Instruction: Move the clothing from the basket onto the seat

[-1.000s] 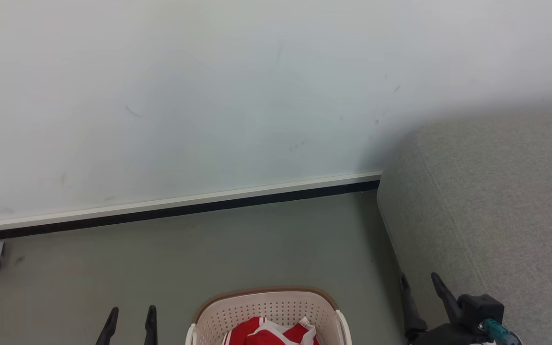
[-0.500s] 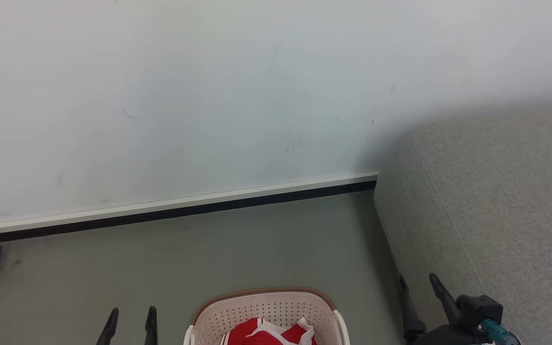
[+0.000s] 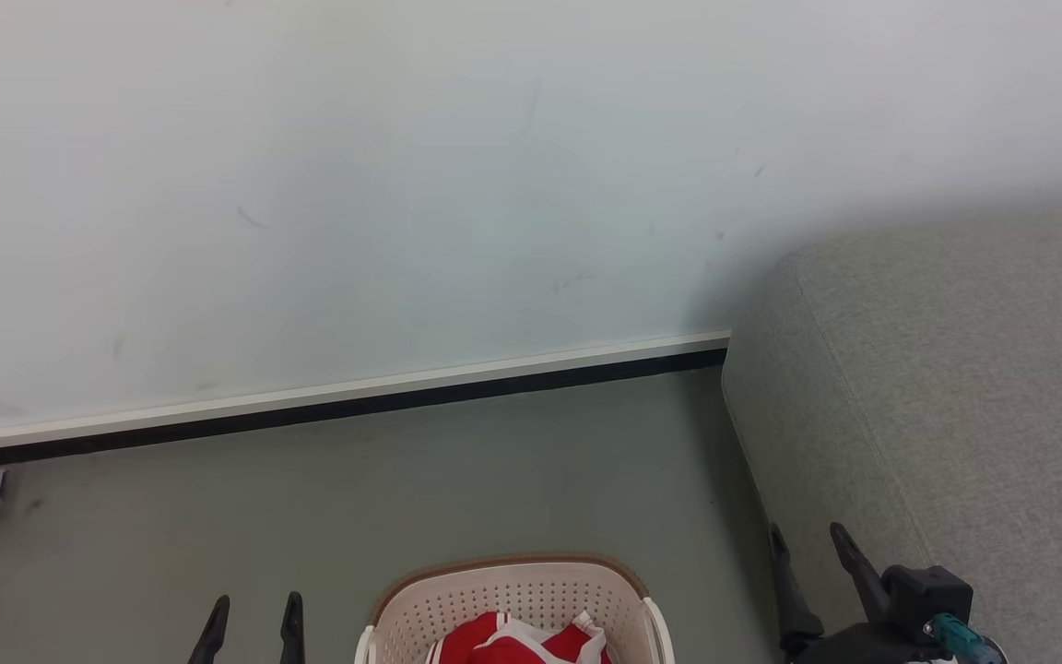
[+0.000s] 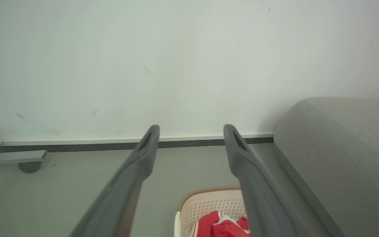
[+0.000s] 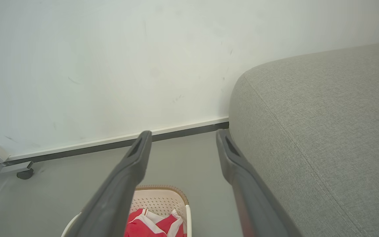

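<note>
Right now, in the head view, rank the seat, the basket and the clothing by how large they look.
1. seat: the grey sofa, largest by far.
2. basket: cut by the bottom edge.
3. clothing: the red heap inside the basket, smallest, also cut off.

- basket (image 3: 531, 590): cream-white, perforated; brown rim, possibly woven-look.
- clothing (image 3: 485, 646): red, white trim.
- seat (image 3: 955, 387): grey, fine weave.
- floor (image 3: 402, 498): grey-green.
- wall (image 3: 402, 184): off-white, faint dark scuffs.
- skirting (image 3: 402, 392): white over black.

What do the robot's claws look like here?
Left claw and right claw each have two long, dark grey fingers tapering to narrow tips, with a slot near each tip. Behind the right one sit a black block and a teal fitting.
</note>
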